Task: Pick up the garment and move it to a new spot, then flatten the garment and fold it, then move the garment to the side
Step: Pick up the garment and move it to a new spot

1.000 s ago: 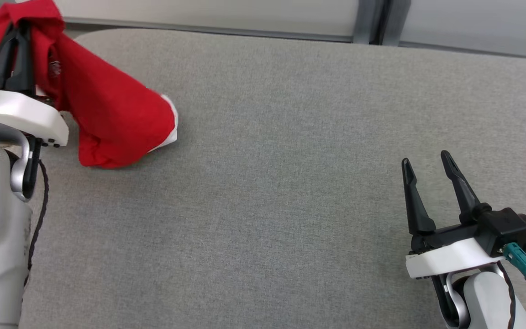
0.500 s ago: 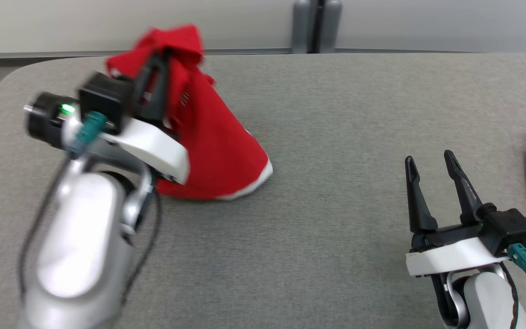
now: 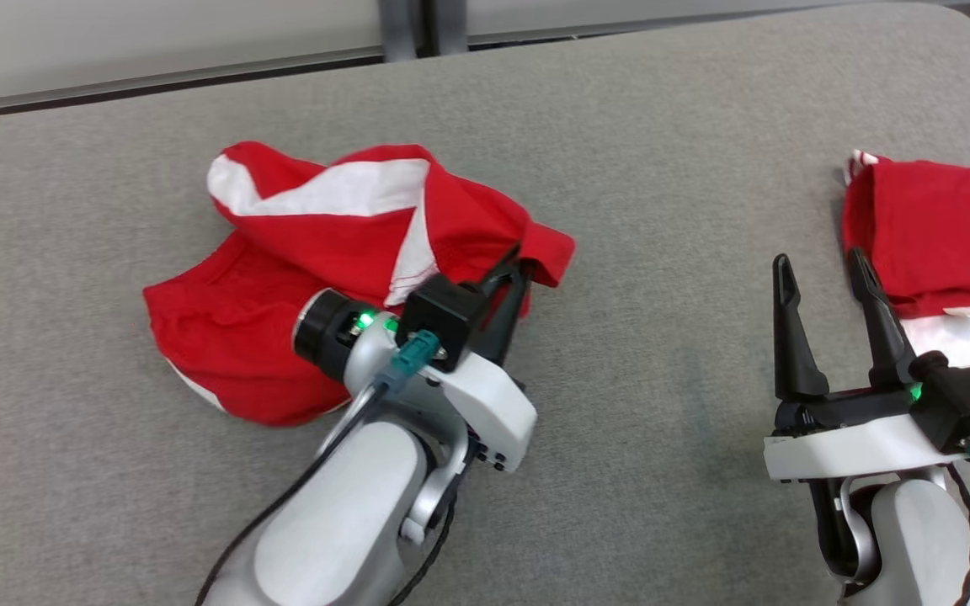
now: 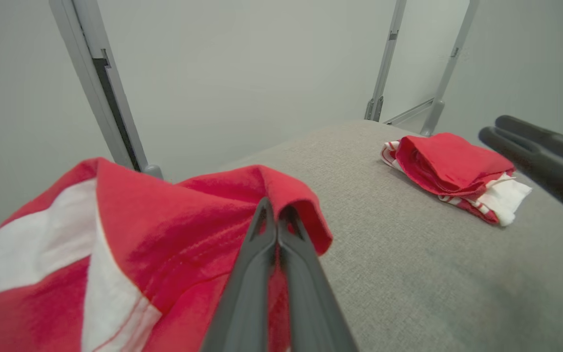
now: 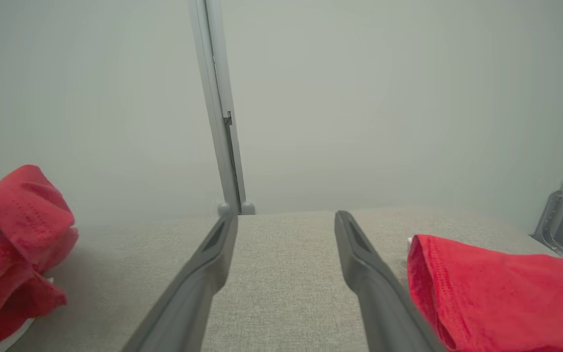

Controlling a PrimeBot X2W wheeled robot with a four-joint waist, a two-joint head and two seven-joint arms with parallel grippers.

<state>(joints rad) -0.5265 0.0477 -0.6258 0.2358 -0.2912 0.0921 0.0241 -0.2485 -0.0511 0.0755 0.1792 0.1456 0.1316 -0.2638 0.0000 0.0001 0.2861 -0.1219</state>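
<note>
garment [image 3: 283, 278]: I see it crumpled on the desk [image 3: 662, 168], left of centre, long axis left-right, pinched edge pointing right | left hand [image 3: 515, 263]: clamped on that edge | right hand [image 3: 818, 265]: fingers spread, empty, beside folded red cloth [image 3: 940, 236] | change: garment hung cone-shaped before, now slumped; camera panned

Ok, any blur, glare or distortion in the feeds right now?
Head view: slight motion blur around the left gripper, evenly lit, no glare, only soft shadows under the garment. Left wrist view: the left gripper goes soft near the lens, and the wall posts lean from the wide angle. Right wrist view: hazy and pale, the right gripper blurred toward the bottom edge.
</note>
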